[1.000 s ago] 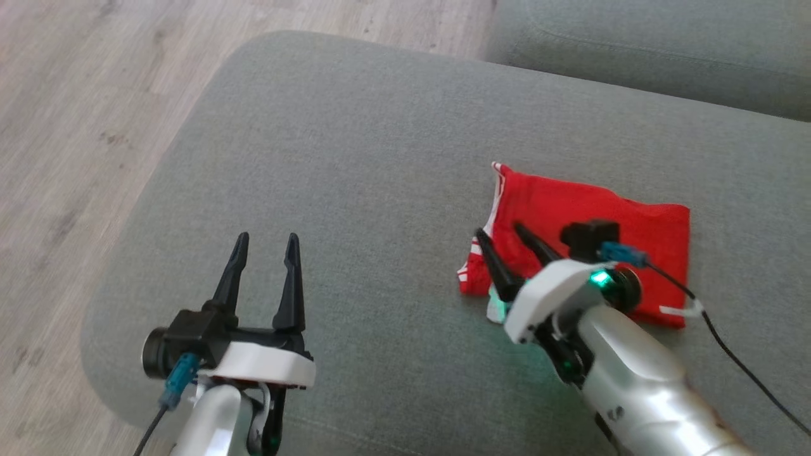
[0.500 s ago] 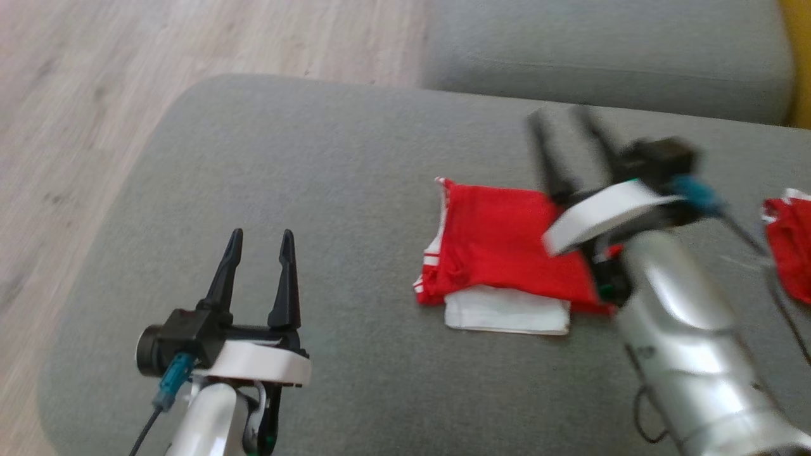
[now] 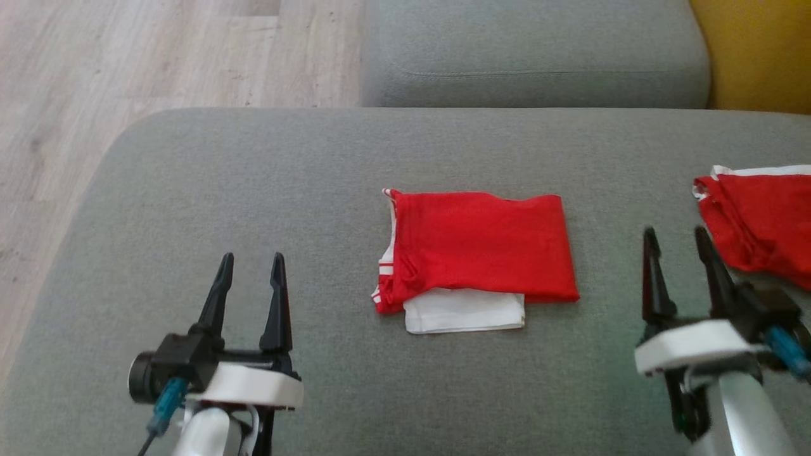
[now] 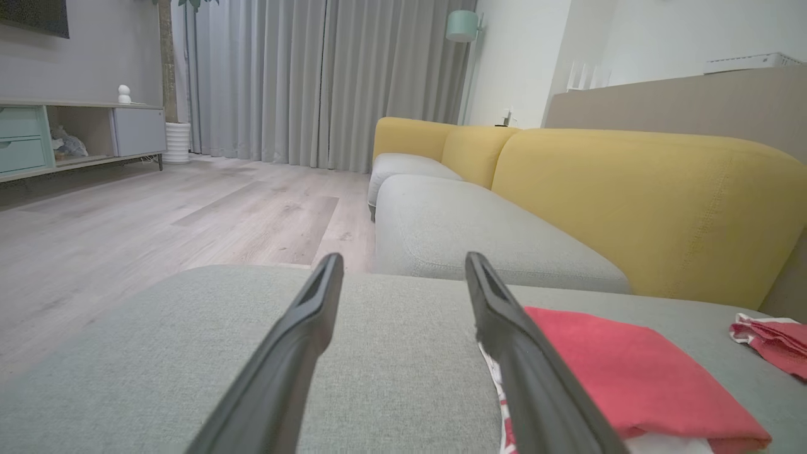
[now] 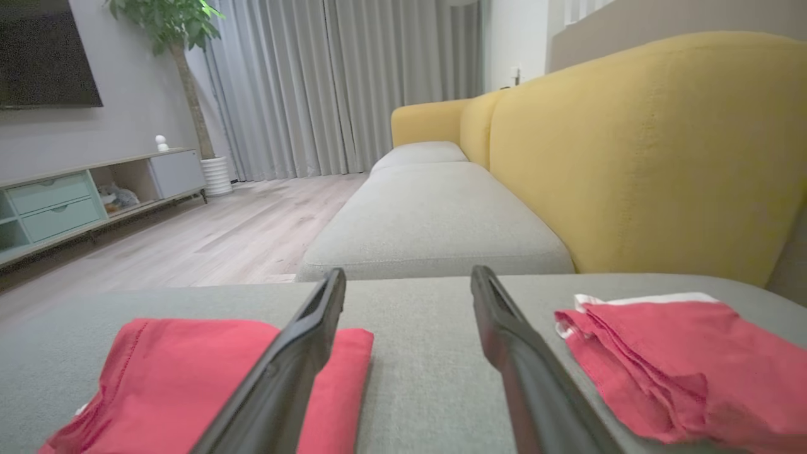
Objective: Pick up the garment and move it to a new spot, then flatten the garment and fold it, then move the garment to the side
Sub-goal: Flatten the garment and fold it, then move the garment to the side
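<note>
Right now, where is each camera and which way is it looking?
Head view: on the head, looking down at the grey seat and folded red garment; both open jaws show below.
Left wrist view: low over the seat, facing the curtains; left jaws show.
Right wrist view: same direction; right jaws, second red garment at right.
Shared: all see the folded garment.

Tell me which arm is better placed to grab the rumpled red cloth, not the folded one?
Probably the right: the right pincer, open, sits beside the rumpled cloth, while the left pincer is to the left of the folded garment.
</note>
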### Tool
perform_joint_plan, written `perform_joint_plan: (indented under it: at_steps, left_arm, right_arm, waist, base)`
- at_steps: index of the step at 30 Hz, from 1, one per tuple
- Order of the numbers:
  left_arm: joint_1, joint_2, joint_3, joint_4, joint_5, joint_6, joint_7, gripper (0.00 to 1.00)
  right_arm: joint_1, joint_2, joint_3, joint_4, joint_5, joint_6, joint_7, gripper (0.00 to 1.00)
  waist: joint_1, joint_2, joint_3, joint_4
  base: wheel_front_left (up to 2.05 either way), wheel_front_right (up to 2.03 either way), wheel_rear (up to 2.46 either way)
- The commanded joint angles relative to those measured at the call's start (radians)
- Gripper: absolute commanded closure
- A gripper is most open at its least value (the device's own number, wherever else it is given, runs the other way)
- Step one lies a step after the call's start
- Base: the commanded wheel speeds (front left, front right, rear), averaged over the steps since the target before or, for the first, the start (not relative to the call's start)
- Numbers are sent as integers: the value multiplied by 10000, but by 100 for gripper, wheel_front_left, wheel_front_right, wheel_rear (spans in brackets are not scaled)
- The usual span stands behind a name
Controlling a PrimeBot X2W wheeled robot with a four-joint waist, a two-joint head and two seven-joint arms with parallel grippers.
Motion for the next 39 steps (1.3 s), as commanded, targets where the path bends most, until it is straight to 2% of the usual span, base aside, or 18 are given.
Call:
perform_joint_plan:
  at_steps: [1, 10, 18, 24, 30, 34, 39]
  left_arm:
    - [-191, 27, 398, -366, 99, 16, -95, 0]
    - [126, 27, 541, -351, 147, -1, -95, 0]
    - [-16, 26, 274, -341, 58, -11, -95, 0]
    - [-380, 26, 212, -423, 47, -27, -95, 0]
    - [-756, 26, 170, -414, 62, -90, -95, 0]
    - [-945, 26, 103, -372, -22, -84, -95, 0]
    - [-1128, 26, -29, -370, -167, -29, -95, 0]
  right_arm:
    - [60, 14, 166, -488, 50, 65, -61, 0]
    - [1000, 14, 359, -889, 528, 65, -62, 0]
    - [912, 14, 253, -896, 504, 65, -53, 0]
    - [142, 14, 41, -770, 320, 65, 314, 0]
    - [-851, 14, 125, 52, 313, 65, 981, 0]
    - [-1578, 14, 177, 1194, 366, 65, 1647, 0]
    - [-2349, 14, 99, 2714, -210, 65, 2347, 0]
  waist:
    - [1, 0, -4, -87]
    - [1, 0, 15, -267]
    - [1, 0, 126, -30]
    - [1, 0, 741, 342]
    - [1, 0, 1229, 708]
    - [1, 0, 1514, 995]
    - [1, 0, 1849, 1290]
  base:
    - [0, 0, 0]
    - [0, 0, 0]
    - [0, 0, 0]
    - [0, 0, 0]
    - [0, 0, 0]
    - [0, 0, 0]
    - [0, 0, 0]
